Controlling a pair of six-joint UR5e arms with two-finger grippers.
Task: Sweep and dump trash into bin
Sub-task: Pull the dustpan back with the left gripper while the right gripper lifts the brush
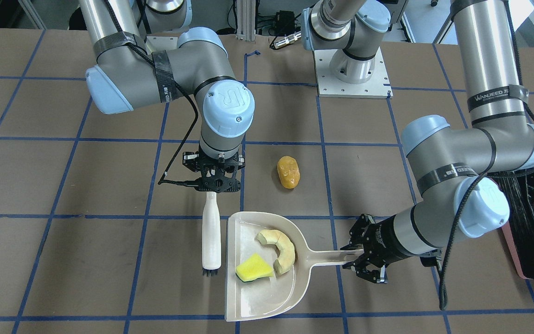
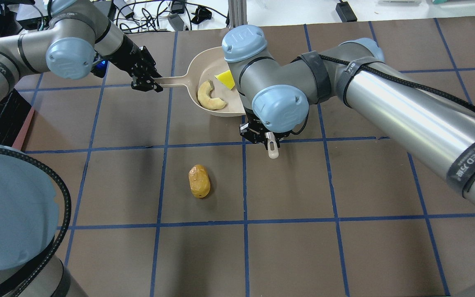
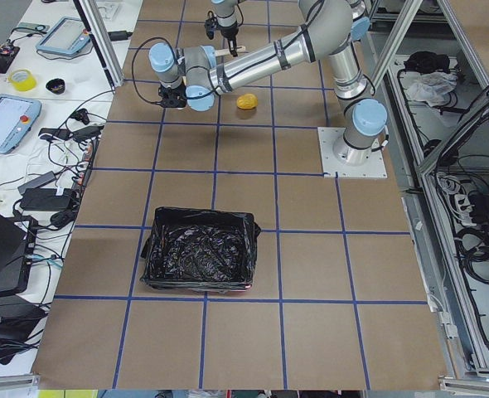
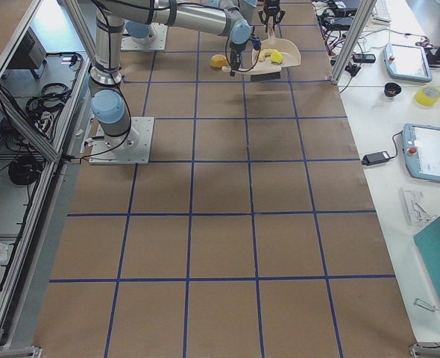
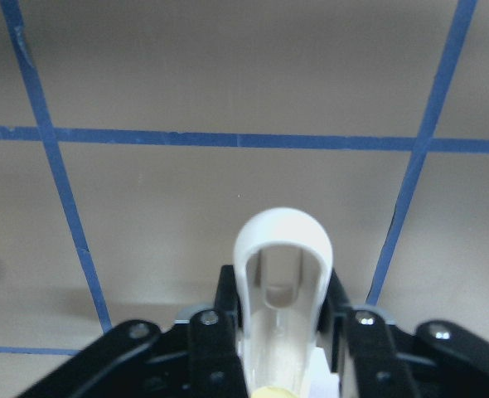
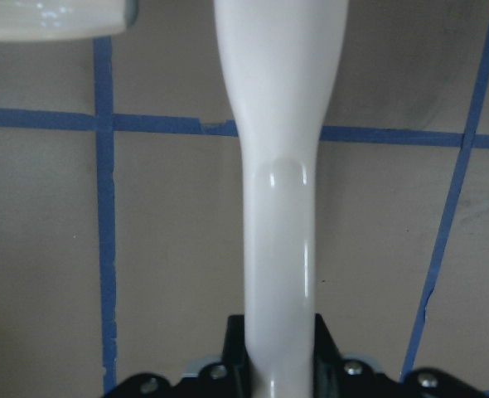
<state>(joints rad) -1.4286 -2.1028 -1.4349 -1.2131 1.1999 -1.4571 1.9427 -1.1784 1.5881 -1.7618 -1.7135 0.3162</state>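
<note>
The beige dustpan (image 1: 267, 292) is held above the table with two pieces of trash in it: a cream curved rind (image 1: 282, 250) and a yellow sponge wedge (image 1: 252, 269). The third piece, an orange glossy lump (image 1: 288, 172), lies on the bare table apart from the pan. My left gripper (image 1: 359, 257) is shut on the dustpan's handle (image 5: 282, 249). My right gripper (image 1: 217, 185) is shut on the hand brush (image 1: 211, 232), whose bristles rest beside the pan's open side. The bin (image 3: 199, 249), lined with a black bag, stands far off on my left.
The table is brown with a blue tape grid. The right arm's elbow (image 2: 278, 107) hangs over part of the dustpan in the overhead view. Arm base plates (image 1: 352, 74) sit at the robot's edge; tablets and cables lie on side benches.
</note>
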